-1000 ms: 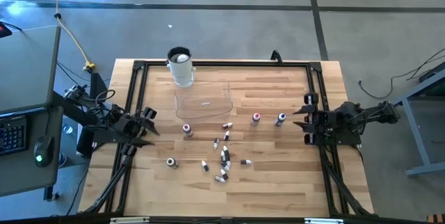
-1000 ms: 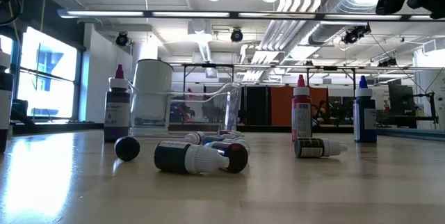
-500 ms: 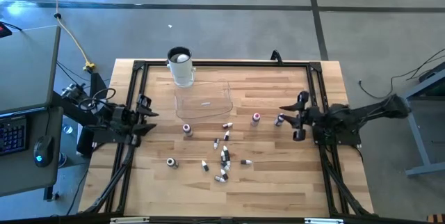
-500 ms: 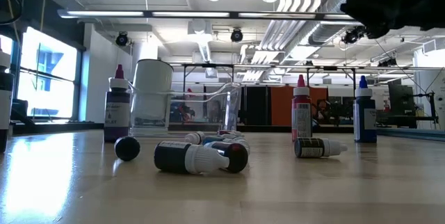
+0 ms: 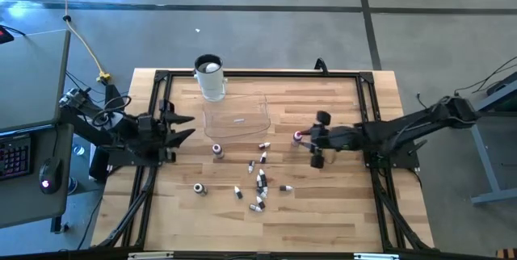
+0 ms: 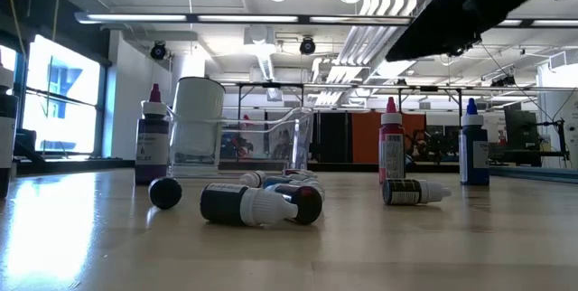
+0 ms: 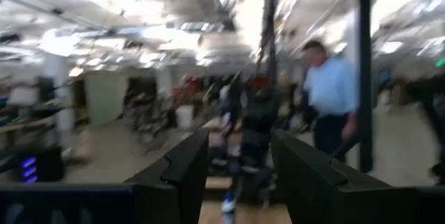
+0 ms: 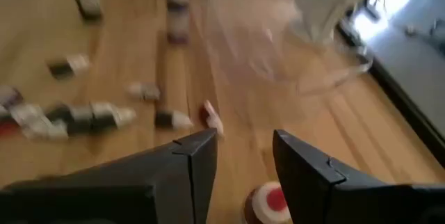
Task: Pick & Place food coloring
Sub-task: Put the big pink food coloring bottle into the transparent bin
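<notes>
Right now the right gripper [image 5: 317,140] reaches out over the middle of the wooden table [image 5: 323,211], its two fingers [image 8: 188,175] parted with bare air between them, holding nothing. It hangs just beside a pink-capped bottle of food coloring [image 5: 297,137], which stands upright on the wood; from the wrist that same red-and-white cap [image 8: 268,202] sits right between the fingertips' line of sight, apart from them (whether the blue-capped bottle behind the arm is touched, I cannot tell). From table height the arm is only a dark shape [image 6: 470,2] crossing high above the bottles.

The rest of the bottles are scattered: a loose cluster lies on its side near the table's centre [image 5: 260,183], one stands alone toward the left [image 5: 199,188], and another stands near the clear tray [image 5: 216,150]. Seen low across the wood, two dark ones lie end to end in front [image 6: 257,205], a purple one stands by the cup [image 6: 152,146], and a pink one [image 6: 391,146] and a blue one [image 6: 472,151] stand to the right.

A clear shallow tray [image 5: 236,119] rests beyond the bottles, with a tall white cup [image 5: 210,77] at the far edge.

Over at the table's left rim the left gripper [image 5: 179,127] rises, fingers [image 7: 184,175] apart and empty; a person in a light shirt [image 7: 330,92] stands in the room beyond
</notes>
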Controlling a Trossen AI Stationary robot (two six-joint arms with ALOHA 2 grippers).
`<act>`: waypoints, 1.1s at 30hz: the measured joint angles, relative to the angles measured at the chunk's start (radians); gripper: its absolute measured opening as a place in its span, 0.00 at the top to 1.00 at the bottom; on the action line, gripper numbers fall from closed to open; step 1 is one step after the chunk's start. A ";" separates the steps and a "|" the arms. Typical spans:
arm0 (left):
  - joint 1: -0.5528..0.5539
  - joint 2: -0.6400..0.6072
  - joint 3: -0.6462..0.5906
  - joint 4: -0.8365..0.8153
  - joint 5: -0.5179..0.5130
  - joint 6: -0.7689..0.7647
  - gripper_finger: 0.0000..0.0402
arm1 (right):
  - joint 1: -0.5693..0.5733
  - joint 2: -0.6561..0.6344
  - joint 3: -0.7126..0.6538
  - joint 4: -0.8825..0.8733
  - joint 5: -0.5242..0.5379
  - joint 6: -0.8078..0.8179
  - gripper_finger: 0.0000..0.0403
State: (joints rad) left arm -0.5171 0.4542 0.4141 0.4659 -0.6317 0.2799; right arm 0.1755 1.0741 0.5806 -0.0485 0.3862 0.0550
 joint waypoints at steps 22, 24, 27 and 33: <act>0.000 0.205 0.098 -0.127 -0.120 -0.084 0.62 | -0.234 0.264 0.240 -0.348 -0.242 0.053 0.67; 0.000 0.205 0.098 -0.127 -0.120 -0.086 0.62 | -0.242 0.281 0.227 -0.350 -0.254 0.053 0.67; 0.000 0.205 0.098 -0.127 -0.122 -0.086 0.62 | -0.244 0.297 0.221 -0.343 -0.245 0.052 0.67; 0.000 0.204 0.098 -0.127 -0.123 -0.085 0.62 | -0.243 0.301 0.221 -0.343 -0.221 0.032 0.67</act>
State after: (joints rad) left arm -0.5174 0.6583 0.5118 0.3389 -0.7544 0.1944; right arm -0.0677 1.3746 0.8017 -0.3912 0.1650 0.0866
